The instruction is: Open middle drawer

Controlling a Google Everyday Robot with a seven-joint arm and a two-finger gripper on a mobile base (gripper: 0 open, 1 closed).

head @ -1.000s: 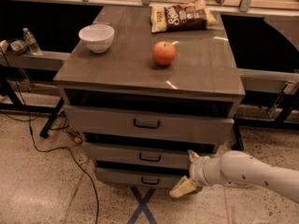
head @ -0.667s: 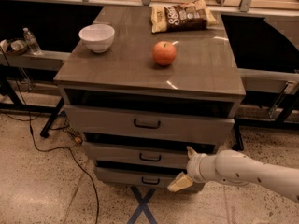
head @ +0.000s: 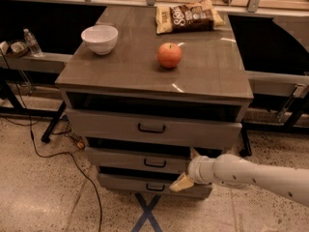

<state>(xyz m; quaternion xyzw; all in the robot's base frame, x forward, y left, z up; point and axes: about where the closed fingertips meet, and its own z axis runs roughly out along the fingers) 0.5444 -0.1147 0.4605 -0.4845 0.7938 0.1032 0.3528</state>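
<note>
The tool point(head: 187, 169) sits at the right end of the grey middle drawer point(head: 125, 158). Its tan fingers point(head: 180, 183) are spread apart, gripping nothing.

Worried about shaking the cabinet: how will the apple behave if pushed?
The apple is round on a smooth cabinet top, so it would probably roll. It looks firm, not floppy. The hand is low, beside the middle drawer.
</note>
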